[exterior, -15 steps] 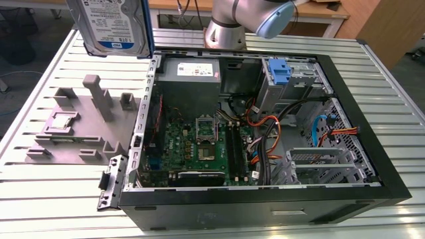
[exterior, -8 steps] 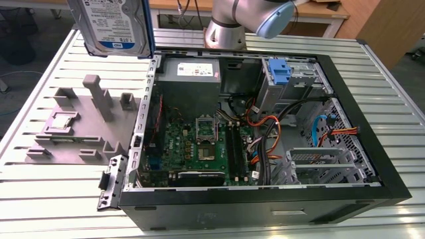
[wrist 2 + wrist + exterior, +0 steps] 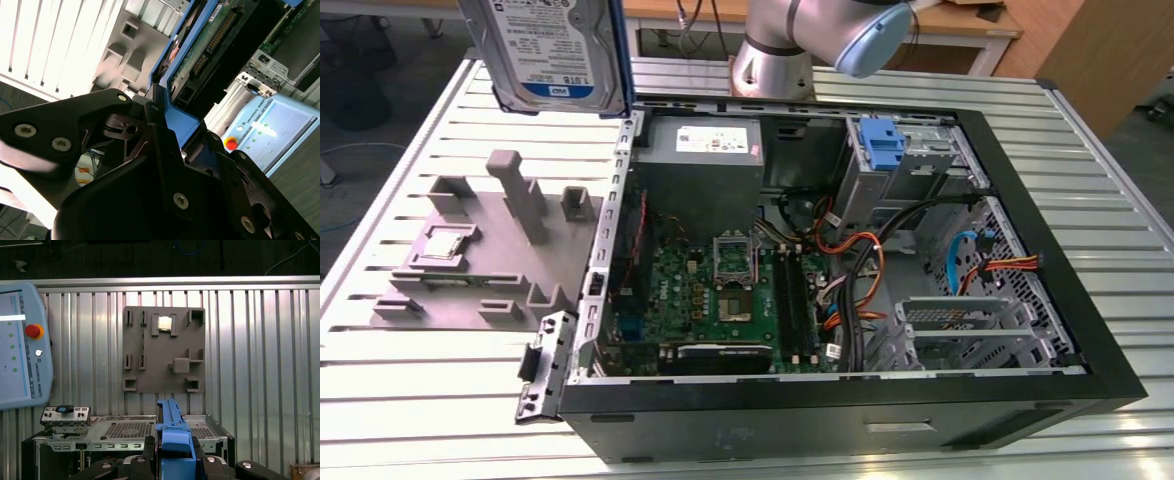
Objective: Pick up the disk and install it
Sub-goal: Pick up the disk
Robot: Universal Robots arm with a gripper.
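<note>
1. Computer case (image 3: 854, 420): lies open. Loose cables crowd the drive bays and could snag an incoming drive.
2. The disk (image 3: 547, 50): held aloft above the case's far corner, at the exterior view's left. The narrow edge hold risks slippage.
3. Gripper (image 3: 174, 454): clamped on the disk's blue bracket.

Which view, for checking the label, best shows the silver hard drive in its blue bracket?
The exterior view: the flat silver hard drive faces it label-first. Both wrist views show its blue plastic bracket edge-on between the black fingers.
</note>
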